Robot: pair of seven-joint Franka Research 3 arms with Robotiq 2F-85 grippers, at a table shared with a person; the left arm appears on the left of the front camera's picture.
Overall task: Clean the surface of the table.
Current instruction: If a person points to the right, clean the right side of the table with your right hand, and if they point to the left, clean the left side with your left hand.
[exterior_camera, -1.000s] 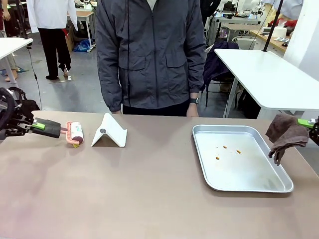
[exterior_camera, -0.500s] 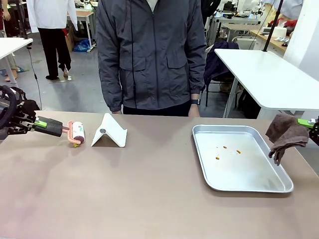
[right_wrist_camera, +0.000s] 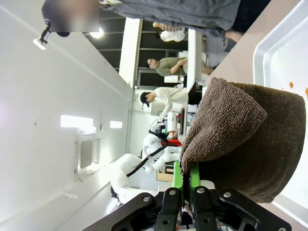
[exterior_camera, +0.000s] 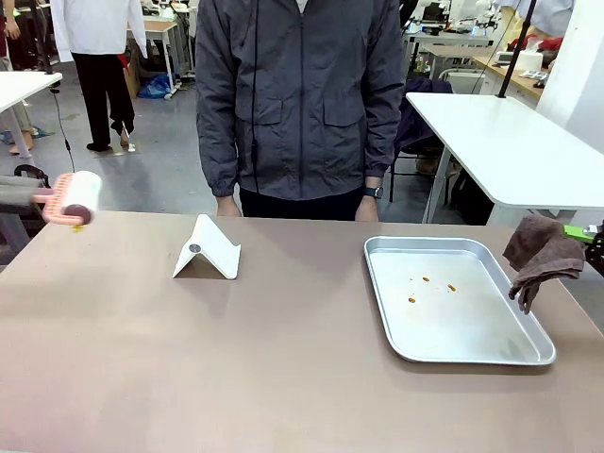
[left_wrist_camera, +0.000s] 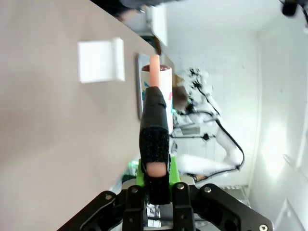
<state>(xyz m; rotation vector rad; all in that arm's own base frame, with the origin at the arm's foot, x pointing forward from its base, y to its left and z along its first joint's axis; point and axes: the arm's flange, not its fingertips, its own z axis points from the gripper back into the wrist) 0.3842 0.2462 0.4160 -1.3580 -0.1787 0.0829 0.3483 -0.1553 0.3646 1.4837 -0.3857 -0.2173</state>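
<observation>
The brownish table [exterior_camera: 236, 359] is bare in the middle. A pink-framed lint roller [exterior_camera: 74, 198] hangs in the air over the table's far left corner. In the left wrist view my left gripper [left_wrist_camera: 156, 182] is shut on the black handle of the roller [left_wrist_camera: 157, 79], with the table [left_wrist_camera: 43, 125] off to one side. At the right edge my right gripper [exterior_camera: 591, 233] is shut on a brown cloth [exterior_camera: 540, 257], which hangs beside the tray. The cloth [right_wrist_camera: 236, 134] bulges out from between the shut right gripper [right_wrist_camera: 183, 191].
A white folded stand [exterior_camera: 206, 250] sits at the far left-centre. A shiny metal tray [exterior_camera: 472, 360] with a few orange crumbs [exterior_camera: 429, 283] lies at the right. A person in a grey jacket [exterior_camera: 302, 94] stands at the far edge, hands down.
My left arm has lifted the lint roller off the table beside the white stand and swung it up and to the left. The right gripper and cloth have not moved.
</observation>
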